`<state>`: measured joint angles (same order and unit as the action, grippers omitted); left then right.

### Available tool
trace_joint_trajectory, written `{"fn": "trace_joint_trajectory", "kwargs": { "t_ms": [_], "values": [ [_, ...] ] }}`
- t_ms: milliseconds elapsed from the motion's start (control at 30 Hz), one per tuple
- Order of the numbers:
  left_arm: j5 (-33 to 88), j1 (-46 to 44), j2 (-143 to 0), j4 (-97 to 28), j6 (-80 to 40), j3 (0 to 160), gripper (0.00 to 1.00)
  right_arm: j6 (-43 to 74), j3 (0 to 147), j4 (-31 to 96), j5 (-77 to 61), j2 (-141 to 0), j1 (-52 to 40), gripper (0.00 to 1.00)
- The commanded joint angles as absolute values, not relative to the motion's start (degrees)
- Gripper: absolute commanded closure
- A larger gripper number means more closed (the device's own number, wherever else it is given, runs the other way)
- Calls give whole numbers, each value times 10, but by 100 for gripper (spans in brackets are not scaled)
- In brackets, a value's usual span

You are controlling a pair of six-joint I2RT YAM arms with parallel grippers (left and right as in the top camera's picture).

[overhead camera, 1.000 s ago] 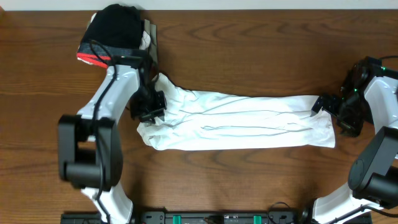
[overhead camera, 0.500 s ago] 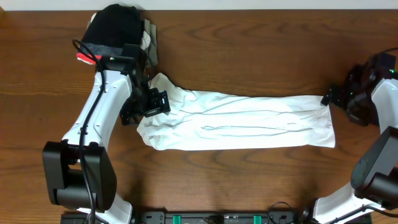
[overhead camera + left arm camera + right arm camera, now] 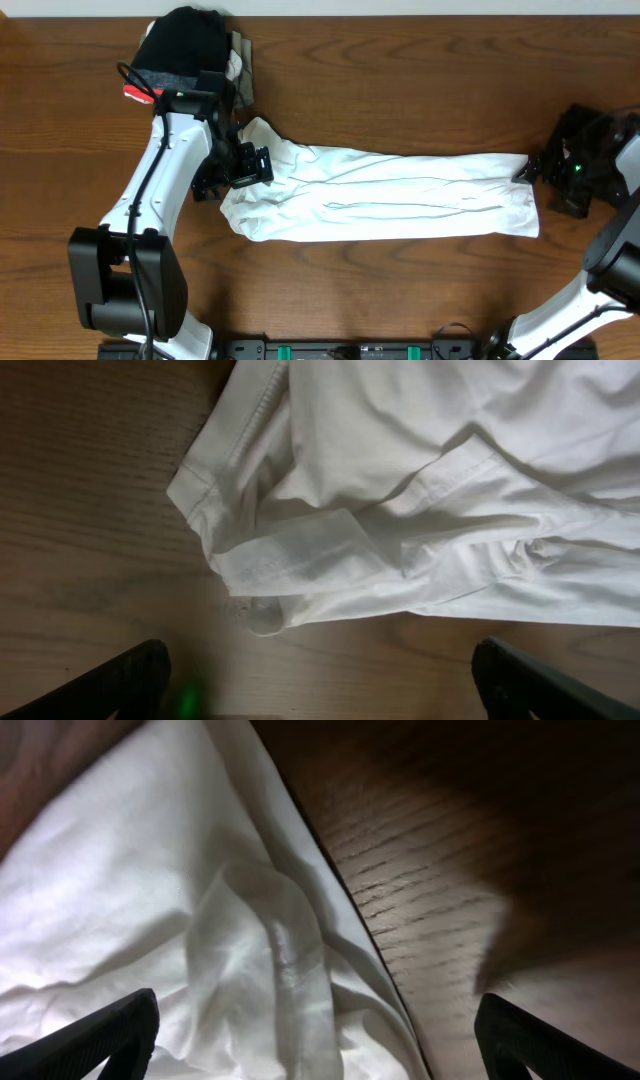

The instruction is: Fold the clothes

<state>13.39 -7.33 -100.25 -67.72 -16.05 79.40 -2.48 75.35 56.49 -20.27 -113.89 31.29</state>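
Overhead, the left gripper [image 3: 248, 166] stands with its jaws wide apart over the bunched left end of the shirt [image 3: 390, 195], holding nothing. The right gripper [image 3: 532, 170] is spread too, just off the other end. The shirt lies as a long white band across the worktop [image 3: 400, 80]; a black garment [image 3: 185, 45] is heaped far back. Thin, limp cloth like this looks light and will sag, so I'd pinch the doubled hems at the end corners

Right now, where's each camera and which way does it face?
Overhead: above the table, straight down on white shirt and black garment; left arm, right arm show.
Left wrist: on left arm, down at shirt's left end; own open jaws at bottom corners.
Right wrist: on right arm, at shirt's right end; open jaws likewise.
Shared: all see shirt and table.
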Motion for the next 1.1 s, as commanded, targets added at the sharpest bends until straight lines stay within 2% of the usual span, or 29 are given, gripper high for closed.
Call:
{"fn": "trace_joint_trajectory", "kwargs": {
  "t_ms": [0, 233, 533, 733, 1067],
  "values": [
    [123, -71, -1003, -681, -150, 797, 2, -73, 751, 570, -265, -1158, 322, 2],
    [123, -71, -1003, -683, -150, 797, 2, -74, 735, 570, -268, -1183, 322, 1],
    [124, -71, -1003, -683, -151, 797, 2, -69, 637, 511, -272, -1184, 319, 2],
    [124, -71, -1003, -683, -151, 797, 2, -69, 590, 479, -266, -1184, 307, 10],
    [124, -71, -1003, -684, -151, 797, 2, -21, 589, 474, -208, -1184, 309, 36]
  ]
}}
